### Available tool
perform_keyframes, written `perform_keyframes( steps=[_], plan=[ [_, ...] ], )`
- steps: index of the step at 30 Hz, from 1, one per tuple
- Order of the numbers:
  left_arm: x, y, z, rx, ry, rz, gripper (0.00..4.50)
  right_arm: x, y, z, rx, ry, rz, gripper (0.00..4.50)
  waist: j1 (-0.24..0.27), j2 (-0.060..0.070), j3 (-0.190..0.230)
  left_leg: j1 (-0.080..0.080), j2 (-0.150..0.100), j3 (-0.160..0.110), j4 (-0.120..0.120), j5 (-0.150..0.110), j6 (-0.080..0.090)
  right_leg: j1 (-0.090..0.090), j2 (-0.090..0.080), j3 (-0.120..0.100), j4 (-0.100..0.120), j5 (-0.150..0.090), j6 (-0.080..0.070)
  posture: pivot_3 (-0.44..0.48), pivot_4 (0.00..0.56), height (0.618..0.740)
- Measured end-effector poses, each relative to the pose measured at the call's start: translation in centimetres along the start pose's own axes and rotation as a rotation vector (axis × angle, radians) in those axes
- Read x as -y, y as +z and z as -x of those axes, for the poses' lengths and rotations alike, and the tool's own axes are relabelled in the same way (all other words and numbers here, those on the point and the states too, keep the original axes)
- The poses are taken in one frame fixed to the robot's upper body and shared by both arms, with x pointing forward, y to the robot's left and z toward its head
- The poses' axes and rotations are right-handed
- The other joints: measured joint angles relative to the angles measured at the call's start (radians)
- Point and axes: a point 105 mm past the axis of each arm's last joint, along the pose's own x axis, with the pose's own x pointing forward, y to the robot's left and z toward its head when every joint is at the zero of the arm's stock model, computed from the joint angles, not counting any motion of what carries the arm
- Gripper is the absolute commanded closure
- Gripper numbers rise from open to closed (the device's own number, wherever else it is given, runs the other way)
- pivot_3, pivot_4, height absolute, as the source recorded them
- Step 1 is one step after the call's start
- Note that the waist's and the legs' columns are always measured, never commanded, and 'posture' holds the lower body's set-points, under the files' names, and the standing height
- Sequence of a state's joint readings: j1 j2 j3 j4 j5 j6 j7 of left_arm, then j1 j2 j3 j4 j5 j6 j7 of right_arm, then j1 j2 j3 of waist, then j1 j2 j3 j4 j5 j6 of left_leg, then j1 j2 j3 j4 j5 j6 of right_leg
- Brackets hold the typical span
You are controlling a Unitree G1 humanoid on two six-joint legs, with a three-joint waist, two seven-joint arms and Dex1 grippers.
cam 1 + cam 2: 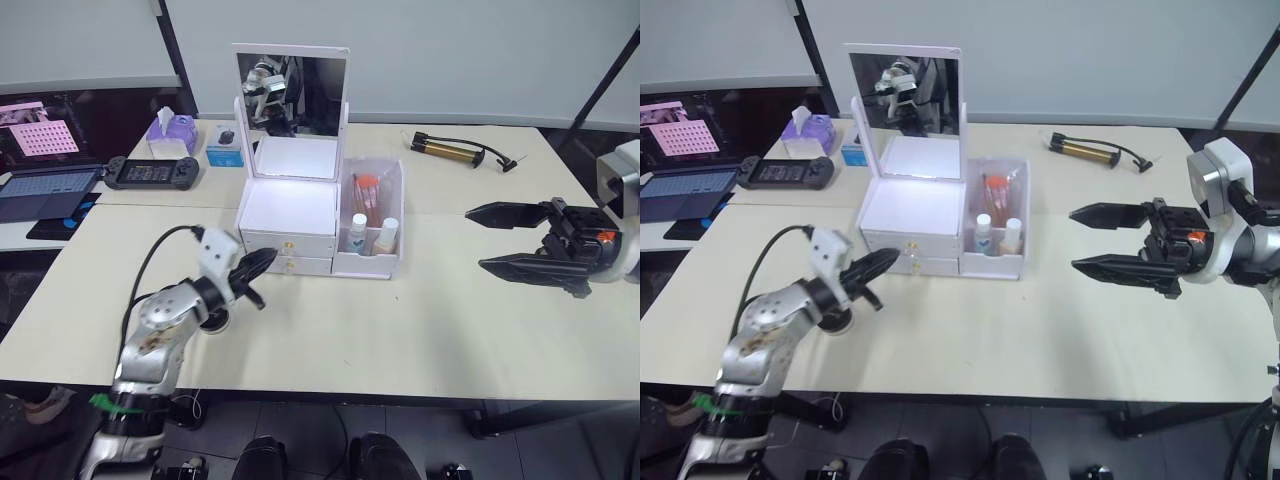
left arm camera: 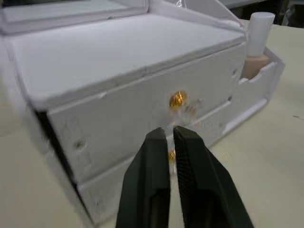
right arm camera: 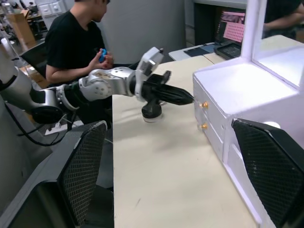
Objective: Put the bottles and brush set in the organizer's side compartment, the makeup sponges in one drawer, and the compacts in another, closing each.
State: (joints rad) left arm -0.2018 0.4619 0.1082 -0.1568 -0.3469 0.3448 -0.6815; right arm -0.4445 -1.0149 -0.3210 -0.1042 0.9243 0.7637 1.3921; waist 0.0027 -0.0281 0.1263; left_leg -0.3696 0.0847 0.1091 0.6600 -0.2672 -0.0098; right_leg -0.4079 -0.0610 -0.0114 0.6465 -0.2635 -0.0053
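White organizer point(image 1: 288, 225) drawers sit just before the left gripper's point(image 2: 170, 134) nearly closed jaws.

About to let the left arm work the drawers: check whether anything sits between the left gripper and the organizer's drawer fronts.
Nothing visible stands in the way. The left gripper, fingers shut, is right at the drawer knobs on the front of the organizer, with a black-lidded compact on the table beside it.
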Motion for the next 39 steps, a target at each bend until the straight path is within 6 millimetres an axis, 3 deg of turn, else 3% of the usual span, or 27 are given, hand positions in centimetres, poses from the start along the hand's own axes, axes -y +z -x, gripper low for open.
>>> perform_keyframes(
  steps=[4, 11, 14, 19, 24, 31, 36, 39],
  plan=[
    [0.3, -1.0, 3.0, -0.009, 0.043, 0.038, 2.20, -0.3, -0.1, -0.1, -0.007, -0.003, 0.008, 0.00, -0.001, 0.000, 0.000, 0.000, 0.000, 0.000, 0.000, 0.000, 0.000, 0.001, -0.001, 0.000, 0.000, 0.000, 0.000, 0.000, 0.150, 0.701],
    [3.2, -2.4, 7.5, 0.011, 0.071, 0.101, 0.06, -0.4, -0.1, -0.7, 0.006, 0.013, 0.019, 0.00, 0.007, 0.000, 0.000, 0.000, 0.000, 0.000, 0.000, -0.001, 0.000, 0.000, -0.001, 0.000, -0.002, 0.000, 0.000, 0.000, 0.150, 0.701],
    [4.0, -3.5, 9.8, -0.018, 0.089, 0.127, 0.06, -0.2, 0.0, -0.7, 0.014, 0.014, 0.018, 0.00, 0.007, 0.001, 0.001, 0.000, 0.000, 0.001, 0.000, -0.001, 0.001, -0.001, -0.001, 0.001, -0.002, 0.000, -0.001, 0.000, 0.150, 0.701],
    [3.2, -3.5, 12.8, -0.012, 0.179, 0.105, 0.06, 0.1, -0.4, -1.0, 0.016, 0.031, 0.007, 0.00, 0.010, 0.001, 0.001, -0.001, 0.000, 0.001, 0.000, -0.001, 0.001, -0.001, -0.001, 0.001, -0.004, -0.001, -0.001, 0.000, 0.150, 0.701],
    [3.2, -4.0, 13.4, -0.020, 0.182, 0.105, 0.06, 0.2, -0.4, -1.1, 0.018, 0.037, 0.006, 0.00, 0.009, 0.001, 0.001, -0.002, 0.000, 0.000, 0.000, -0.001, 0.001, -0.003, -0.001, 0.000, -0.004, -0.001, -0.001, 0.000, 0.150, 0.701],
    [1.7, -4.6, 14.8, -0.037, 0.250, 0.113, 0.06, 0.2, -0.2, -1.1, 0.020, 0.039, 0.012, 0.00, 0.008, 0.001, 0.001, -0.003, 0.000, 0.001, 0.000, -0.001, 0.001, -0.005, 0.000, 0.001, -0.003, -0.001, -0.001, 0.000, 0.150, 0.701],
    [1.7, -4.4, 14.5, -0.034, 0.232, 0.107, 0.06, 0.1, -0.2, -1.3, 0.019, 0.041, 0.016, 0.00, 0.010, 0.001, 0.001, -0.004, 0.000, 0.001, 0.000, -0.001, 0.001, -0.006, -0.001, 0.001, -0.003, -0.001, -0.001, 0.000, 0.150, 0.701],
    [2.1, -4.2, 13.3, -0.041, 0.186, 0.098, 0.06, 0.1, -0.2, -1.4, 0.018, 0.037, 0.020, 0.00, 0.010, 0.001, 0.001, -0.004, 0.000, 0.001, 0.000, -0.001, 0.001, -0.005, -0.001, 0.001, -0.003, -0.001, -0.001, 0.000, 0.150, 0.701]
  ],
)
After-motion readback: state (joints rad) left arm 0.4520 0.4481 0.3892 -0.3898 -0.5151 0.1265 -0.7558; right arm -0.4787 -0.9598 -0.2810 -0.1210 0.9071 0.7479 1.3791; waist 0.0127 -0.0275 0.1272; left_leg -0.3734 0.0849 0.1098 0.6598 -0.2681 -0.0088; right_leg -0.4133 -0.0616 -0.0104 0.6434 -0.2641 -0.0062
